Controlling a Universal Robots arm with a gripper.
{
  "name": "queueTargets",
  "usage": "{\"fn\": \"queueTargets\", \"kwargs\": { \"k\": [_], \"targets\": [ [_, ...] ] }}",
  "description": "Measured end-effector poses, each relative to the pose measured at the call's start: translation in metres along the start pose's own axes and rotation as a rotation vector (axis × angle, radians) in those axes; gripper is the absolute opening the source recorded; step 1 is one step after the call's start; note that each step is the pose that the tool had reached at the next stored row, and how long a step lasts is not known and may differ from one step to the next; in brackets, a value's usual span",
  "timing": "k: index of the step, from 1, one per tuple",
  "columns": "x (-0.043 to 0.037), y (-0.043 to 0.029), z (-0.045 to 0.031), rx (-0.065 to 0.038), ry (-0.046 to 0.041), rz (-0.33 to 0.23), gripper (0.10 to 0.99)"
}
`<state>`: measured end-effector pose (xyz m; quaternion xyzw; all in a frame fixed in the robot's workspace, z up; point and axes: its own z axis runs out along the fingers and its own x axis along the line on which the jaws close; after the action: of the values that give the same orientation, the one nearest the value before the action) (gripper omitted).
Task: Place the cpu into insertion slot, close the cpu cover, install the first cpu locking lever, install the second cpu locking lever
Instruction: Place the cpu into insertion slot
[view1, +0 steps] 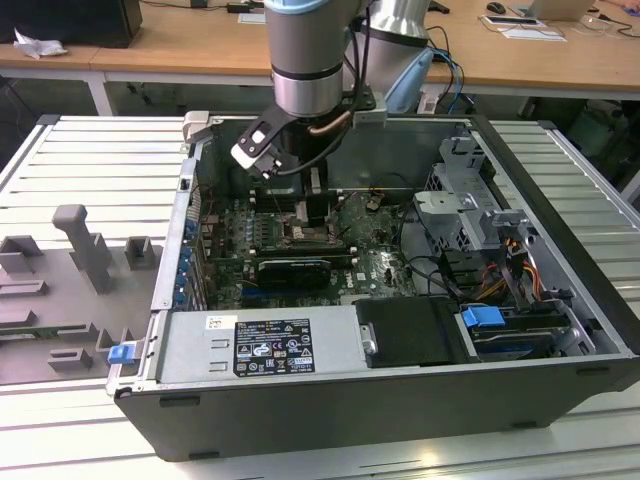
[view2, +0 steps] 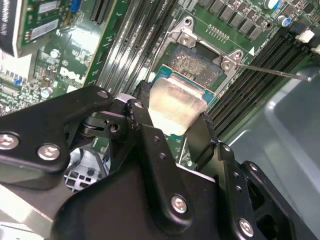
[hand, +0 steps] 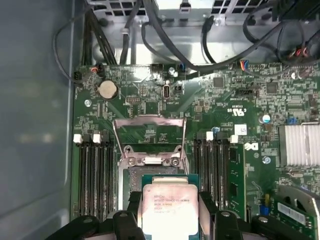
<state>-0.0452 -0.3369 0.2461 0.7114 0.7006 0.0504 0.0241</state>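
The arm reaches down into an open computer case that lies on a slatted metal counter. The tool hangs low over the green board.

In both wrist views the tool is closed on the cpu. Its 2 black fingers press on opposite edges, and the silvery top faces up. The cpu sits over the near part of the slot, whose dark centre shows beyond it. I cannot tell if the chip touches the slot or hangs just above.

In the first wrist view the cover stands swung open at the slot's far side, with green board showing through its square cut-out. In the second wrist view a thin lever sticks out unlatched from 1 corner of the slot. Black memory slots run along both sides.
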Motion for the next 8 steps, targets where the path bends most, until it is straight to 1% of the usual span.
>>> {"fn": "queueTargets", "kwargs": {
  "k": [3, 4, 6, 8],
  "targets": [
    [0.0019, -0.0017, 0.0066, 0.000, 0.0012, 0.000, 0.537],
    [0.0038, -0.0023, 0.0110, 0.000, 0.0013, 0.000, 0.537],
    [0.0060, -0.0038, 0.0173, 0.000, 0.0012, 0.000, 0.537],
    [0.0071, -0.0053, 0.0202, 0.000, 0.0011, 0.000, 0.537]
  ]
}}
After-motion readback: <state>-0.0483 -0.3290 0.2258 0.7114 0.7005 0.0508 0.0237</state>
